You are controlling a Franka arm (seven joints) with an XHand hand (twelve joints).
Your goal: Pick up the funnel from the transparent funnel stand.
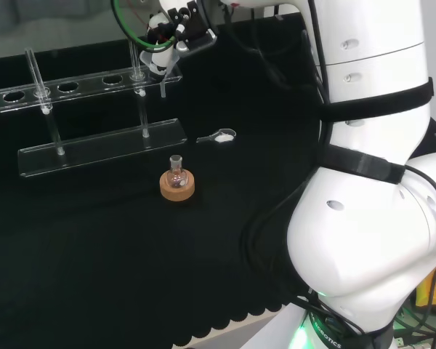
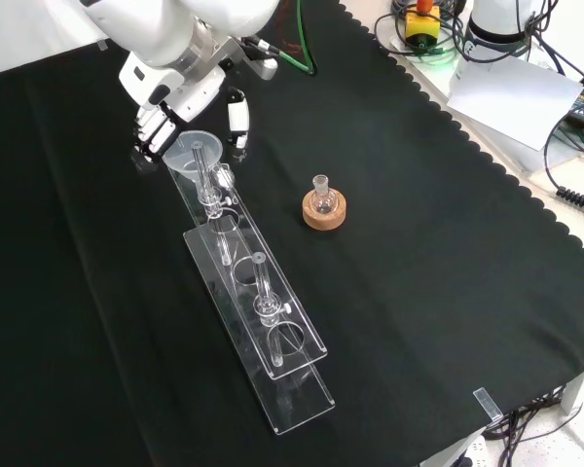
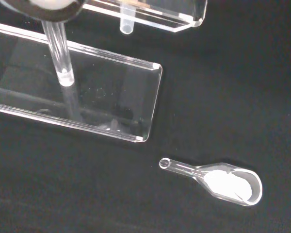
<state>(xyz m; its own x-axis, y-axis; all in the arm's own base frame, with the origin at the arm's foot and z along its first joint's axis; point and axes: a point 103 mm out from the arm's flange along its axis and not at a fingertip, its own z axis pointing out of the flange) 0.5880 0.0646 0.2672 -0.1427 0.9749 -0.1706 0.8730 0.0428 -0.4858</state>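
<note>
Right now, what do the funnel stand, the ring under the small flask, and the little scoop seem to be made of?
The funnel stand looks like clear acrylic: flat see-through plates with bright, glossy edges. The ring under the flask looks like cork: matt, tan, slightly grainy. The scoop is clear and glossy, either plastic or glass; something white lies in its bowl.

Bright even light, glare on the clear stand (image 3: pixel 87 104), blurred wrist-view edge.
</note>
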